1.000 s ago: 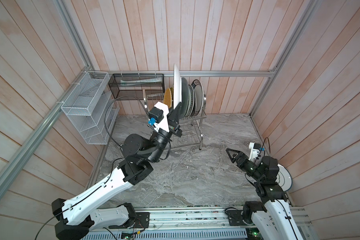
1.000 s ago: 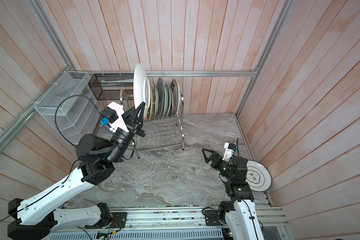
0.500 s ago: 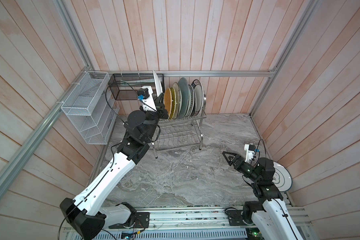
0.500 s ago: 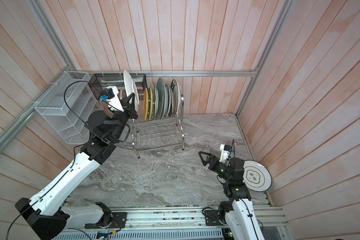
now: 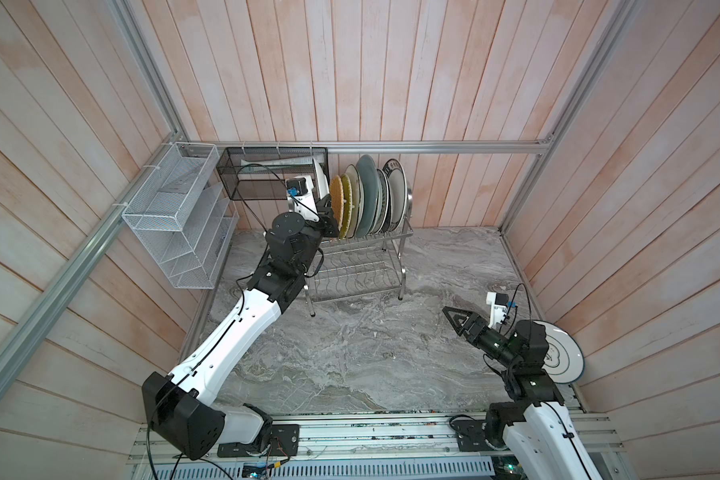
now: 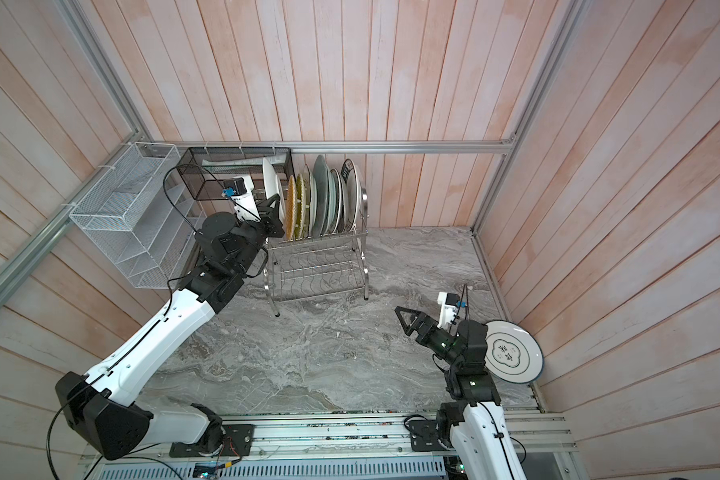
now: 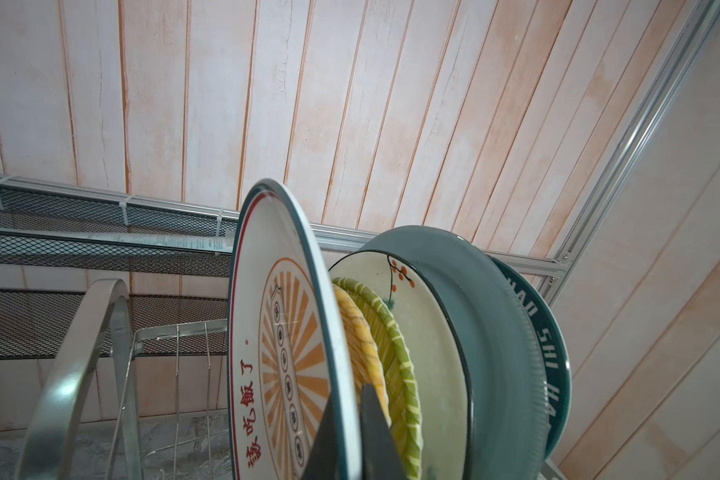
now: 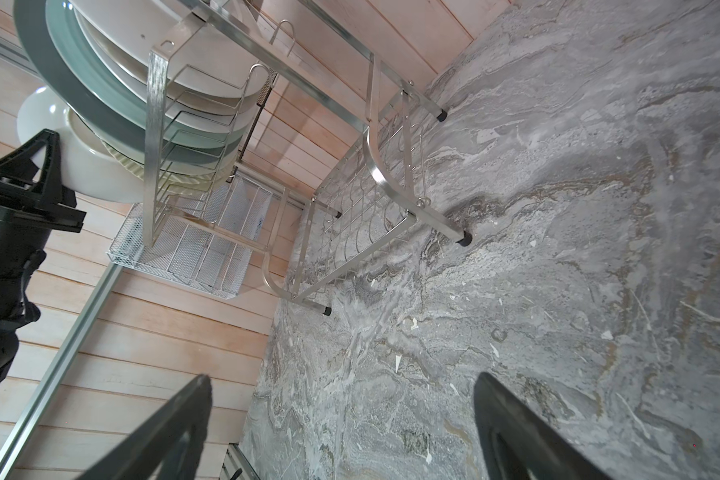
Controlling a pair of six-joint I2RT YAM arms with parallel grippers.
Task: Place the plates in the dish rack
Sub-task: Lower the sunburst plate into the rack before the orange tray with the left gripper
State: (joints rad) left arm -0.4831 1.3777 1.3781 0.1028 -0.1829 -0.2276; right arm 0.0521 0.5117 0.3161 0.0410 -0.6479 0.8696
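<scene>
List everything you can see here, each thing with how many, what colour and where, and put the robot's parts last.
sunburst plate: one, white with orange rays, on edge next to the yellow racked plate; whether it is seated is unclear
racked plates: at least five, yellow, green, cream, grey-blue, teal, on edge in the upper tier
blue-ringed plate: one, white, by the right wall behind the right arm
dish rack: one, shiny steel, at the back wall
white mesh organizer: one, white, on the left wall
black mesh basket: one, black, on the back wall, left of the rack
table: one, grey marble
left gripper: one, black, shut on the sunburst plate's rim
right gripper: one, black, open, holding nothing
</scene>
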